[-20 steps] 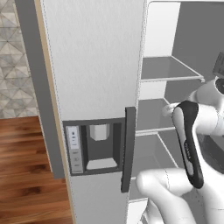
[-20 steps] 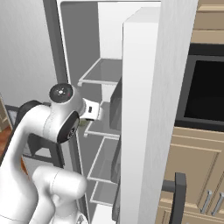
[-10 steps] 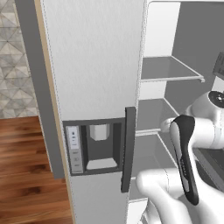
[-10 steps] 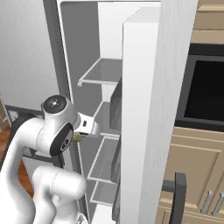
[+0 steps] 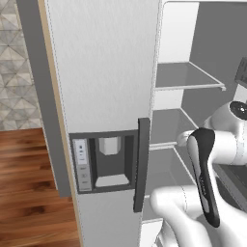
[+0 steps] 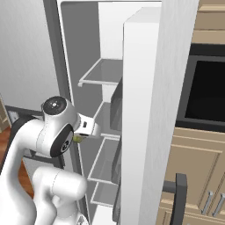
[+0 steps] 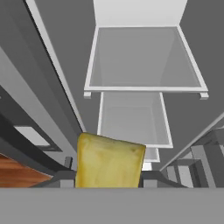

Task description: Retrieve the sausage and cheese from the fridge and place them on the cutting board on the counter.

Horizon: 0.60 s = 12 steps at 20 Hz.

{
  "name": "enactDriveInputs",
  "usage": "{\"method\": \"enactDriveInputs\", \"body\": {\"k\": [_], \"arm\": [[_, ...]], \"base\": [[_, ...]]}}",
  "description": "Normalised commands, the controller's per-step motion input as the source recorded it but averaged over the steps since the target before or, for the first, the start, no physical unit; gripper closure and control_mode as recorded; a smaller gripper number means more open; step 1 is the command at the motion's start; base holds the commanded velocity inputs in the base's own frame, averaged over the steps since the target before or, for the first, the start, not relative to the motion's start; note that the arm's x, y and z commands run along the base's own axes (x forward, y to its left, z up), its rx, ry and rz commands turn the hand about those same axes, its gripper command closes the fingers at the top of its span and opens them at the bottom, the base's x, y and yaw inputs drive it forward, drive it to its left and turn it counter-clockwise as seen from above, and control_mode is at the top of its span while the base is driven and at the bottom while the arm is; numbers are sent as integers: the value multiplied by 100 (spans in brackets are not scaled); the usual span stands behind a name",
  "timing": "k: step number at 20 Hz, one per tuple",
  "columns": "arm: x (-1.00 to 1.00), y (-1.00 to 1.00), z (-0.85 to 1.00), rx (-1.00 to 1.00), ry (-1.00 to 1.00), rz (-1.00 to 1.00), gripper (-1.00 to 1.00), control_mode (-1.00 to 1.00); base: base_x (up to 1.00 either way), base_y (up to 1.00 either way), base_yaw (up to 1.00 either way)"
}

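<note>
A: Since a second ago the arm has drawn back and down out of the fridge [image 5: 106,72]; in the right base view its round wrist joint sits lower and farther left than before, and the yellowish lump has come out with it.

B: So the cheese [image 7: 109,161] is in the gripper [image 6: 84,134]?

A: Yes. In the hand view the yellowish-olive chunk sits right at the bottom, between the two dark finger tips, with the white shelves [image 7: 144,59] well behind it. The jaws are clamped on it, held a little apart by the chunk. In the right base view just a small olive patch [image 6: 78,139] shows under the white hand, level with the middle shelf edge.

B: What is hard to see?

A: The lower part of the cheese is cut off at the bottom of the hand view, and the finger tips are mostly hidden behind it. In the left base view the hand is hidden behind the arm's own white links. I can't make out the sausage anywhere.

B: Any writing?

A: The water dispenser [image 5: 108,161] has a light control strip [image 5: 82,164] with small marks, too small to read.
</note>
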Motion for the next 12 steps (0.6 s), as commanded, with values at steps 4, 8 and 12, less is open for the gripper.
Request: {"method": "enactDriveInputs", "body": {"k": [4, 8, 12], "arm": [[0, 0, 0, 0, 0, 0, 100, 100], [0, 0, 0, 0, 0, 0, 100, 100], [0, 0, 0, 0, 0, 0, 100, 100]], "base": [[0, 0, 0], [0, 0, 0], [0, 0, 0]]}}
